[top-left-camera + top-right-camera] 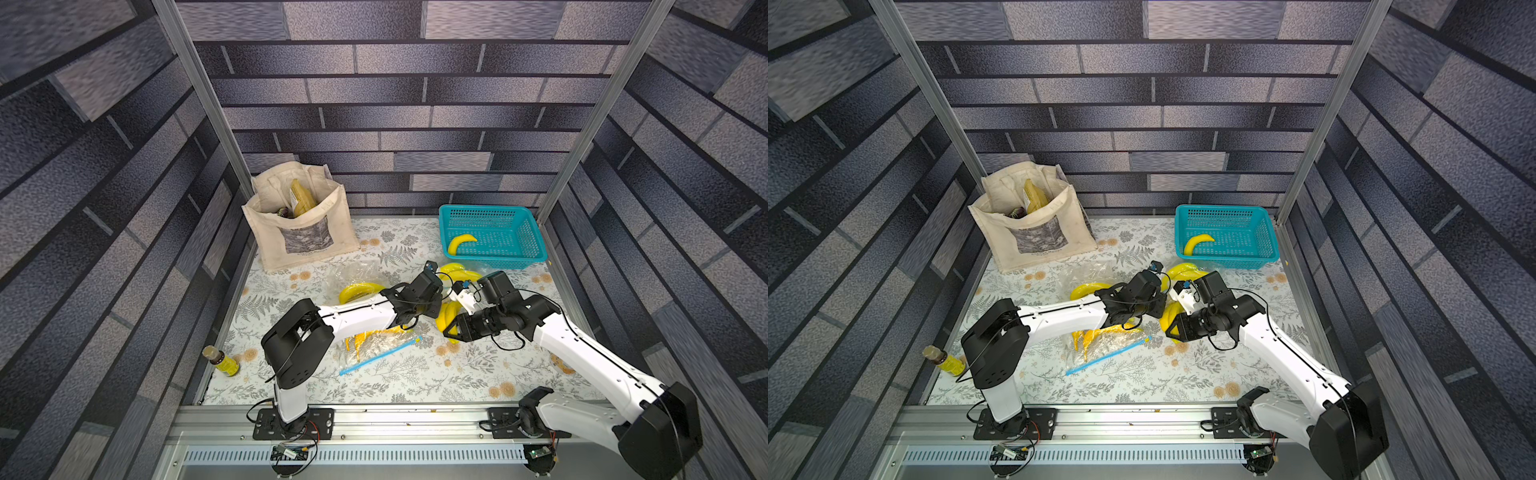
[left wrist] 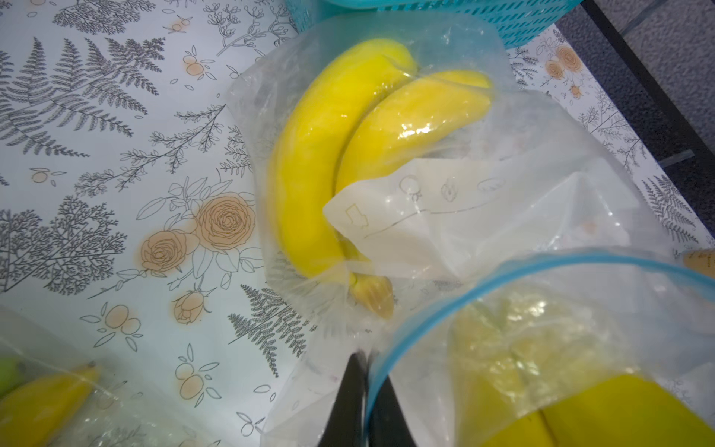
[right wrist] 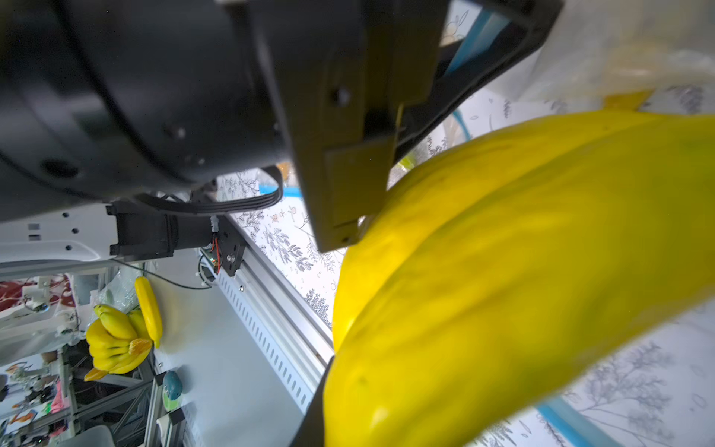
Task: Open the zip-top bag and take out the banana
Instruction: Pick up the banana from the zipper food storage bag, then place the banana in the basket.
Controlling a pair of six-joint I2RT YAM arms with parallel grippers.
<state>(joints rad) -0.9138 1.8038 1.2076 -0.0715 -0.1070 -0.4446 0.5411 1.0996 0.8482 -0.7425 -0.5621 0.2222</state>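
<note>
Left wrist view: left gripper (image 2: 361, 371) pinches crinkly clear bag (image 2: 561, 309); right wrist view: right gripper (image 1: 450, 330) against smooth curved banana (image 3: 503, 271).

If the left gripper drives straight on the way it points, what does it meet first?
Likely the clear plastic bag of two yellow bananas, ahead of the left gripper; teal mesh basket beyond. Depth unclear.

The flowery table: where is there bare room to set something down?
Free: the front strip between the blue-zipped bag and the aluminium rail, and the back gap between the tote bag and the teal basket. Crowded: the middle, where the left arm and right arm work among bagged bananas.
</note>
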